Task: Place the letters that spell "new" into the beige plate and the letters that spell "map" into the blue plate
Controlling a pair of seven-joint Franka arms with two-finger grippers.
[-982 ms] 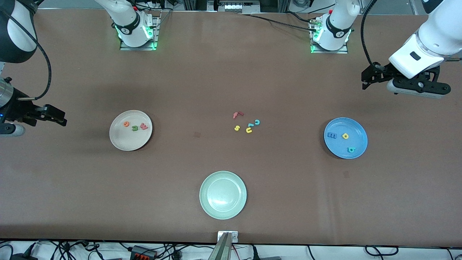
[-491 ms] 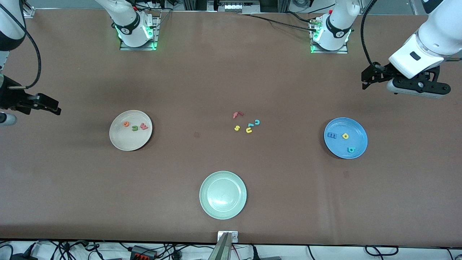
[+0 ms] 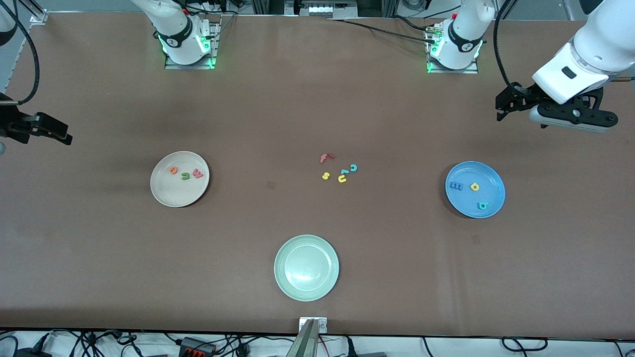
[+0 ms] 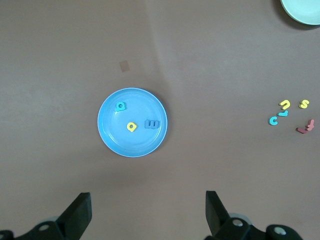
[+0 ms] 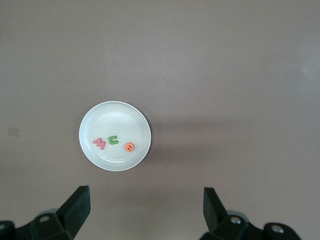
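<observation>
The beige plate (image 3: 168,196) toward the right arm's end holds the orange e (image 3: 173,170), green n (image 3: 185,175) and pink-red w (image 3: 198,173). The blue plate (image 3: 488,178) toward the left arm's end holds the blue m (image 3: 456,186), yellow a (image 3: 475,187) and teal p (image 3: 482,205). My left gripper (image 3: 500,110) hangs open and empty in the air over bare table next to the blue plate (image 4: 115,137). Over the table's edge at the right arm's end, my right gripper (image 3: 64,135) is open and empty, looking down on the beige plate (image 5: 115,115).
A pale green plate (image 3: 306,267) lies near the front edge, mid-table. Loose letters lie mid-table: a red f (image 3: 326,157), yellow s (image 3: 326,175), yellow u (image 3: 342,179), teal c (image 3: 353,167) and a light blue piece (image 3: 344,172).
My right gripper has drawn away from the beige plate toward the table's edge and the bases' side. The left gripper has barely shifted. The letters and plates have not moved.
</observation>
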